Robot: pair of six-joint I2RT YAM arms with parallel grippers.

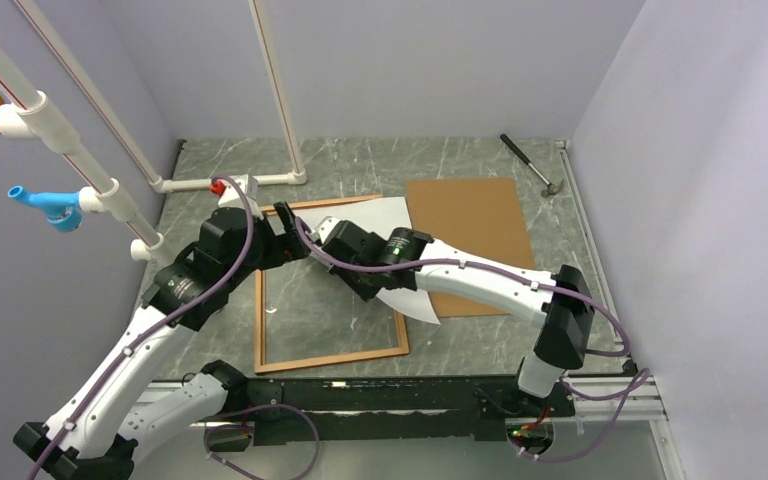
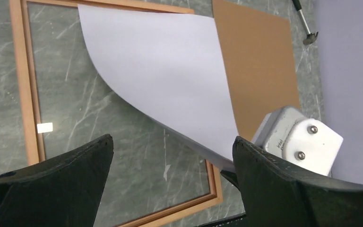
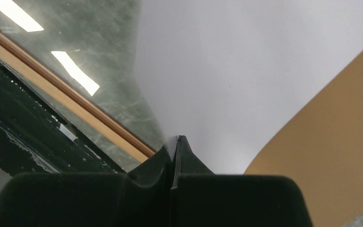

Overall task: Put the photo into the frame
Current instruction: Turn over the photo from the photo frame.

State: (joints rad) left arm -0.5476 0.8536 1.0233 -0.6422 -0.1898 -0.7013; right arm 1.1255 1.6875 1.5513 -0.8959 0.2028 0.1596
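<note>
The photo [image 1: 375, 212] shows only its plain white back [image 2: 170, 71] and curls upward, its far edge lying over the far right part of the frame. My right gripper [image 3: 177, 138] is shut on the photo's near edge [image 3: 246, 71], holding it above the table [image 1: 375, 288]. The reddish-brown frame [image 1: 332, 359] lies flat on the green marbled table, its left rail [image 2: 30, 94] and near right corner in plain sight. My left gripper [image 2: 172, 139] hangs open over the frame's inside, holding nothing, close beside the right wrist [image 1: 288, 228].
A brown fibreboard panel [image 1: 470, 225] lies flat to the right of the frame, partly under the photo [image 2: 260, 61]. A small hammer [image 1: 532, 165] rests at the back right. White pipes [image 1: 280, 100] stand at the back left. Walls enclose the table.
</note>
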